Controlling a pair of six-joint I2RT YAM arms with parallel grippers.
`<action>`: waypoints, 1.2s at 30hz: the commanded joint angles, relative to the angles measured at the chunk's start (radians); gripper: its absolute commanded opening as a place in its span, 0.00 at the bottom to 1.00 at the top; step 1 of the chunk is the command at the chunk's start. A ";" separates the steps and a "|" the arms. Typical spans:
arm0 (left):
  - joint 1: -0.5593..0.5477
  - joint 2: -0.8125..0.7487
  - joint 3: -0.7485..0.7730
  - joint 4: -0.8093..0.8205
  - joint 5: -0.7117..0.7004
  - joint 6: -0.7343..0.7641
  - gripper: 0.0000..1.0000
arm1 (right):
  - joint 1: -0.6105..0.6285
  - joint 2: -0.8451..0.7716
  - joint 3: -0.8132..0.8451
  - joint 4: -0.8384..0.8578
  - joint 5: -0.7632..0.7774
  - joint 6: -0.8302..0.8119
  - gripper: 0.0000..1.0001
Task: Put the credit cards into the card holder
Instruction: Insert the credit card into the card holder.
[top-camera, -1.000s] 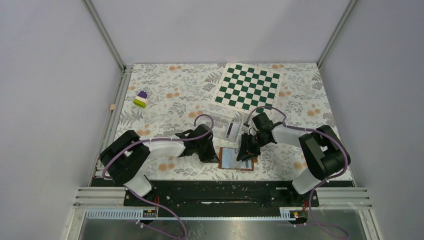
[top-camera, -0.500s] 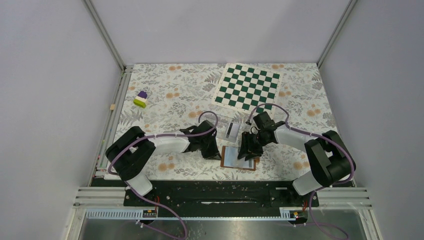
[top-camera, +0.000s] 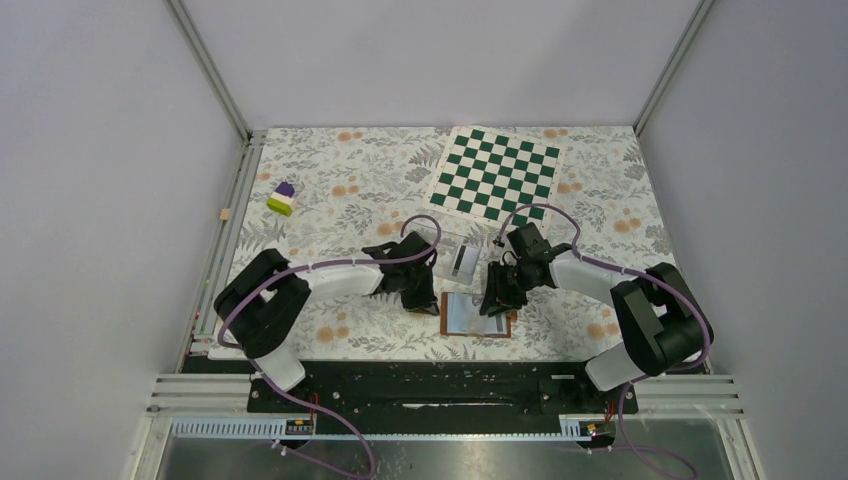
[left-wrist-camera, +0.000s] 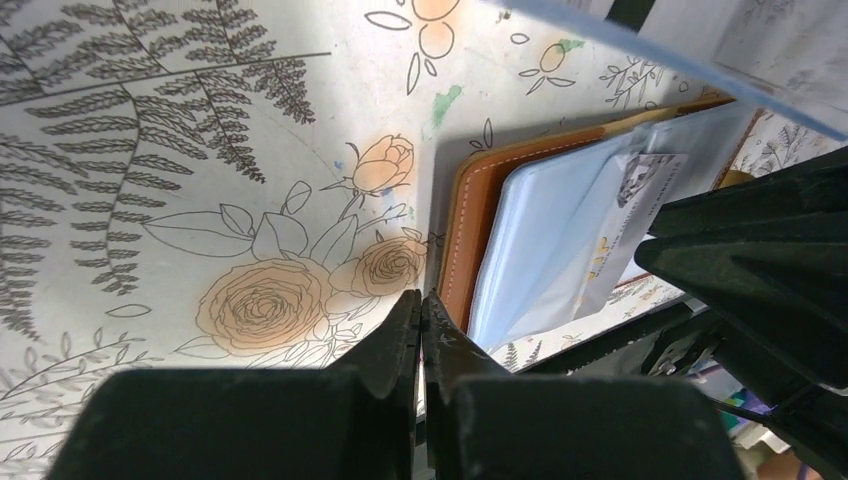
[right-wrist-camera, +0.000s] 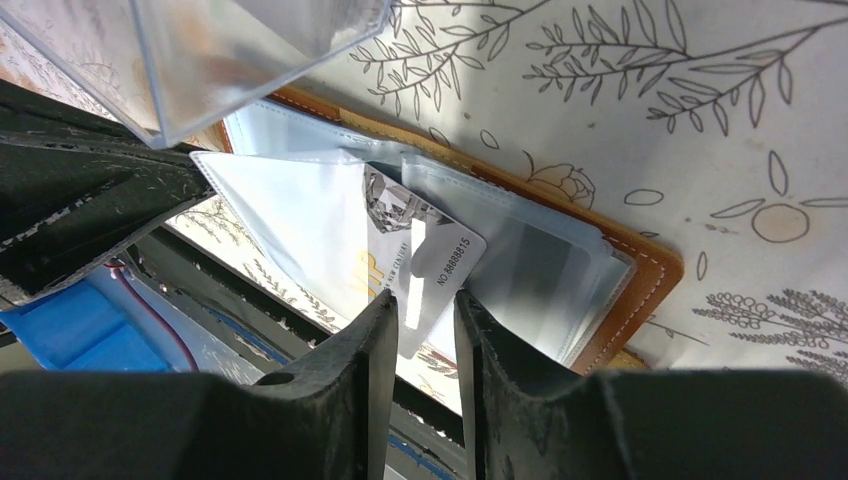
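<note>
Here, the card holder (right-wrist-camera: 640, 270) lies open on the counter (left-wrist-camera: 200, 150) between the two arms, its pale inner pockets (right-wrist-camera: 300, 200) facing up; one credit card (right-wrist-camera: 425, 255) sits slanted and partly inside a pocket, with its numbered corner exposed. The right gripper (right-wrist-camera: 425, 300) stands with its jaws a little apart, tips at that exposed edge; the card's face is wider than the gap, so we judge it is not clamped. The left gripper (left-wrist-camera: 421, 305) is closed on nothing, its tip just beside the holder's brown stitched edge.

We expect the card to be light, thin, stiff and slick; we recommend taking or pushing it at the exposed short edge, in line with the pocket. The pocket film looks soft and may buckle; the holder looks light and likely to slide, so we advise bracing it. A second card (top-camera: 462, 260) lies in the clear case (top-camera: 480, 245) nearby.
</note>
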 joint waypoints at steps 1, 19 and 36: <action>0.006 -0.036 0.087 -0.092 -0.045 0.080 0.02 | 0.006 0.029 0.005 0.052 0.044 -0.018 0.35; 0.051 0.095 0.154 0.018 0.083 0.089 0.31 | 0.006 0.054 0.048 0.050 0.034 0.003 0.37; 0.048 0.161 0.219 -0.119 -0.008 0.155 0.20 | 0.039 0.120 0.073 0.102 -0.083 0.023 0.36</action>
